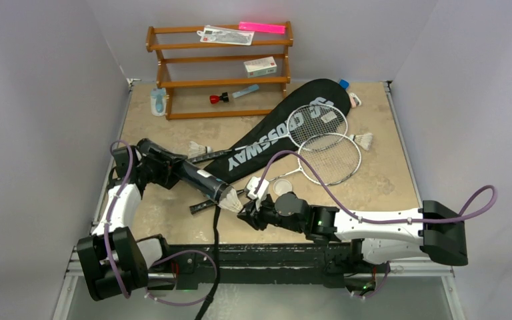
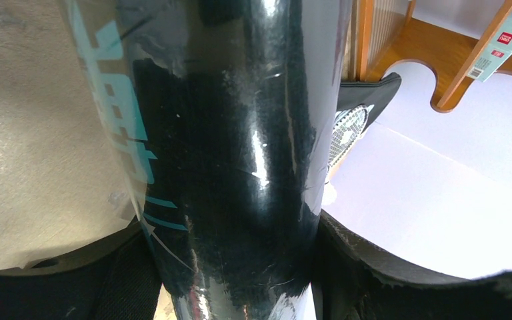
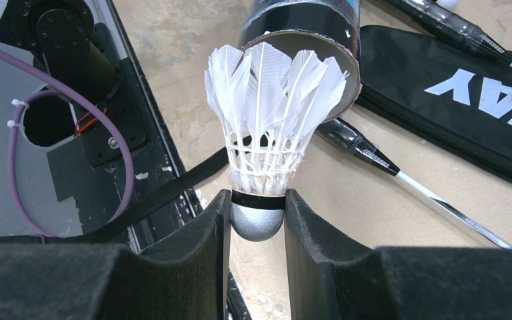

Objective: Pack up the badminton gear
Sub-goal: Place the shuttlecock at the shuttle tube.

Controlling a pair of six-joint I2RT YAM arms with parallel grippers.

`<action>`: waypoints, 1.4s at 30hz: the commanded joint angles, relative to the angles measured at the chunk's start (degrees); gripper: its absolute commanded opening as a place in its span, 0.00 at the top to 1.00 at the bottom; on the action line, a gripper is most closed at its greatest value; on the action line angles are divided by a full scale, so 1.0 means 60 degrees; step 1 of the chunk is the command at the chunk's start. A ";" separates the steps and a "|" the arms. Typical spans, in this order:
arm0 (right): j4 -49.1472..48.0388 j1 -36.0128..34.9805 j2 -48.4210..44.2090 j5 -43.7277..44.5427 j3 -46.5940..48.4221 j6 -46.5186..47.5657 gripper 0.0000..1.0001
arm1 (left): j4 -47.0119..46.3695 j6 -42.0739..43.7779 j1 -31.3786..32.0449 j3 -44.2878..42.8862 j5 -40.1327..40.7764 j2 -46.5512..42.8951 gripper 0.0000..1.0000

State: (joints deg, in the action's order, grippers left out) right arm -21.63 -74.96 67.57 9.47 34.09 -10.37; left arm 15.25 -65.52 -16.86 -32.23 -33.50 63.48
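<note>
My left gripper point(image 1: 173, 172) is shut on the dark cylindrical tube point(image 1: 203, 181), held tilted above the table with its open end toward the right arm. In the left wrist view the tube point(image 2: 240, 160) fills the space between the pads. My right gripper point(image 3: 258, 217) is shut on the grey cork of a white feather shuttlecock point(image 3: 273, 113), whose feathers sit just in front of the tube's mouth point(image 3: 307, 20). Two silver rackets point(image 1: 317, 125) point(image 1: 330, 159) lie partly on the black CROSSWAY bag point(image 1: 273, 137). Loose shuttlecocks point(image 1: 201, 148) point(image 1: 363, 141) lie on the table.
The brown wooden rack point(image 1: 220, 70) stands at the back with a white box point(image 1: 261, 67) and pink strip point(image 1: 262, 28). A round white lid point(image 1: 282, 187) lies near the right gripper. The bag's black strap point(image 1: 215, 240) hangs over the front edge. Walls close in both sides.
</note>
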 commanded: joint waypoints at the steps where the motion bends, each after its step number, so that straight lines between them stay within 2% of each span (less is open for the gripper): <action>1: 0.0057 -0.0010 0.0069 -0.0042 0.0462 0.0188 0.83 | -0.0173 -0.0221 -0.0075 -0.0078 0.0069 -0.0224 0.52; 8: -0.0033 -0.0009 0.0369 -0.0286 0.0459 -0.0126 0.83 | -0.0609 -0.0283 -0.0075 -0.0068 -0.0817 -0.0143 0.52; 12: -0.0350 -0.0010 0.0077 -0.0669 0.0052 -0.0470 0.83 | -0.0943 -0.0282 -0.0075 -0.0152 -0.1661 0.0188 0.53; 16: -0.0386 -0.0002 -0.0134 -0.0834 0.0008 -0.0394 0.84 | -0.0993 -0.0147 -0.0074 -0.0184 -0.1928 0.0259 0.52; 33: 0.0404 0.0056 -0.0092 -0.1540 0.0384 -0.0496 0.84 | -0.1074 0.0263 -0.0075 -0.0049 -0.2019 0.0232 0.49; 42: 0.1144 0.0057 0.0481 -0.1214 0.1194 0.0135 0.85 | -0.0256 0.0417 -0.0075 -0.0122 -0.1043 0.0245 0.48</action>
State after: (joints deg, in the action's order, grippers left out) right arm -16.69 -74.56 68.97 2.00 37.30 -11.68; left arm 12.99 -62.98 -16.86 -32.01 -41.58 65.49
